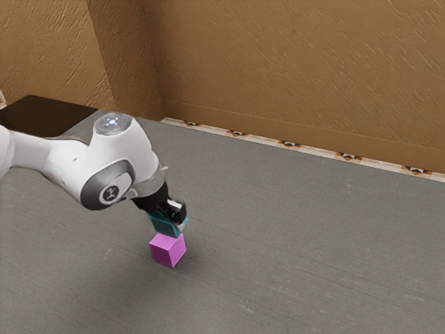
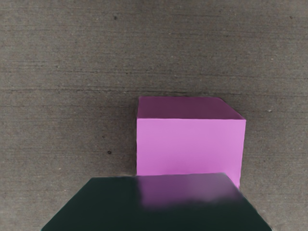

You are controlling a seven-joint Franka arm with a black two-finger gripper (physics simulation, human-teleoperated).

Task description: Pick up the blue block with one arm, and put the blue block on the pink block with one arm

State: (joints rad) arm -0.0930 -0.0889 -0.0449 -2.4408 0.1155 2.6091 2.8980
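Holding the blue block (image 1: 169, 225) between jaws set only as wide as the block, the gripper (image 1: 170, 216) is hanging directly over the pink block (image 1: 167, 251) on the grey table (image 1: 313, 229). The blue block is sitting tilted right at the pink block's top; whether they are touching or a hair apart, cannot tell. In the wrist view it is showing dark and blurred under the hand, overlapping the pink block's near edge.

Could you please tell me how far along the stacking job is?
Done: the blue block is picked up, held in the jaws. In hand: it hangs close over the pink block. Left: setting it down and letting go.
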